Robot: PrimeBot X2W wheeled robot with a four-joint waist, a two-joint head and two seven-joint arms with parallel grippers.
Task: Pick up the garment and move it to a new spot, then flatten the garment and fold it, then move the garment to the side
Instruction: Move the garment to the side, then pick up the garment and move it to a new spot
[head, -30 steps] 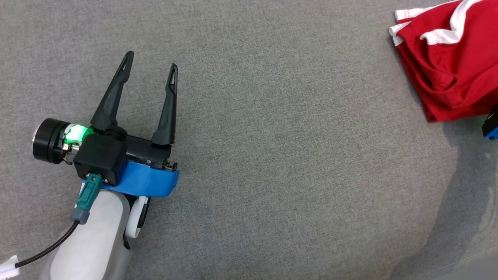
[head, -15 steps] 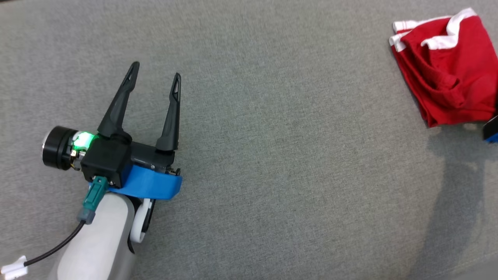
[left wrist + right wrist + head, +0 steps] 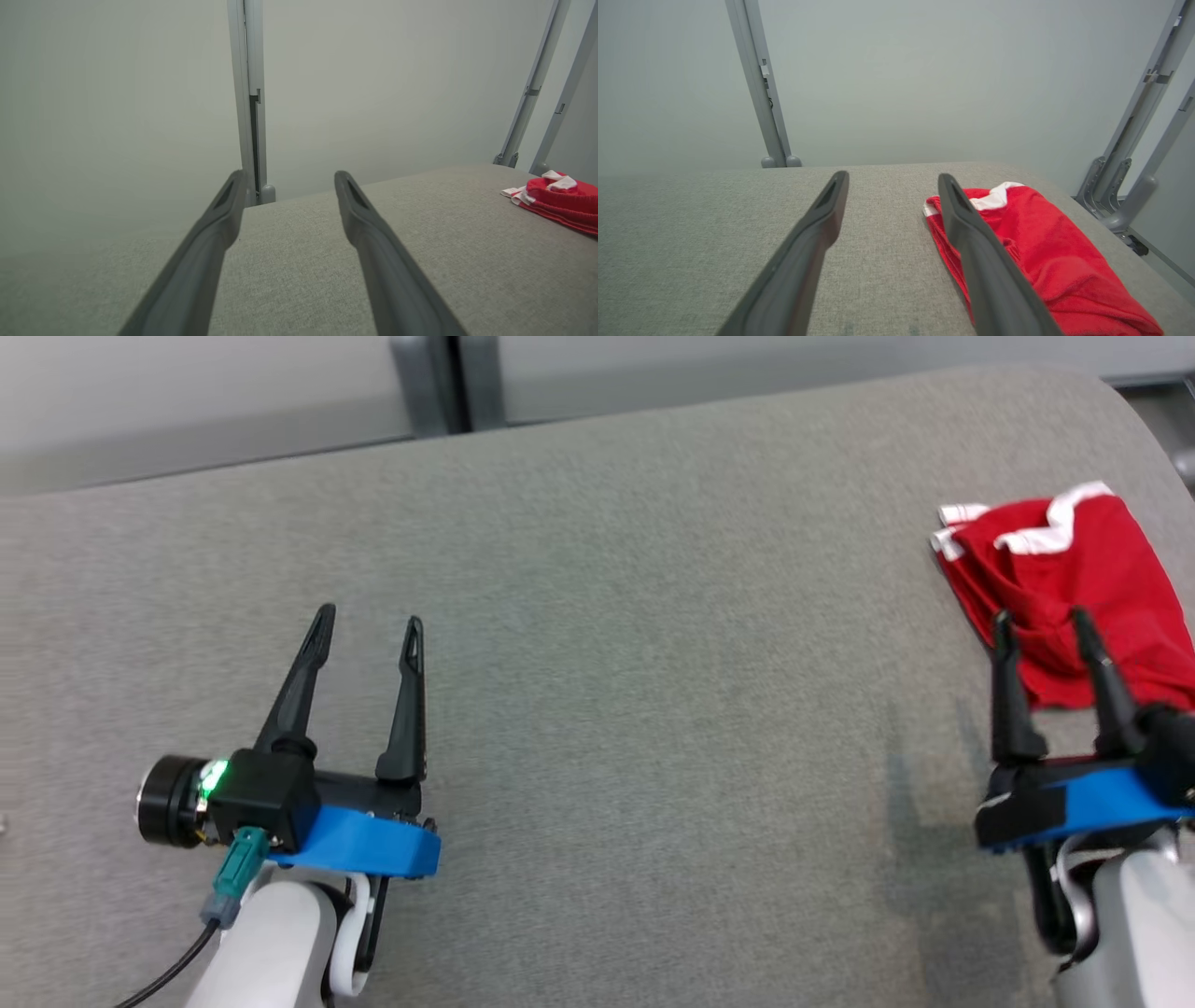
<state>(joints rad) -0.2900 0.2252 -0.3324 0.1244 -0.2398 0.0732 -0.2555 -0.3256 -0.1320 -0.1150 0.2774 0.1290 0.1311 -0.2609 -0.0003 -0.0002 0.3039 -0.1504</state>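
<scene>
– While both arms hover over the grey woven-fabric table top (image 3: 653, 728), where is the folded red garment with white trim (image 3: 1083, 569)?
– Far over on the robot's right, close to the table's rounded far corner. It lies in a rumpled fold with the white trim along its far edge
– And the right gripper (image 3: 1041, 615)?
– Its two long dark fingers stand wide apart, and in the head view their tips are over the near edge of the garment. From the right wrist camera, the finger on that view's right crosses in front of the red cloth, and the other lies over bare grey fabric. Nothing is pinched between them; whether a tip touches the cloth I cannot tell
– The left gripper (image 3: 369, 616)?
– Spread wide as well and holding nothing. It is well apart from the garment, over bare table on the robot's left, with a small green light (image 3: 213, 775) glowing at its wrist
– Anything behind the table?
– A plain pale wall (image 3: 187, 392) with a grey metal upright (image 3: 448, 383) beyond the far edge, and slanted grey metal struts (image 3: 1150, 79) by the corner near the garment
</scene>
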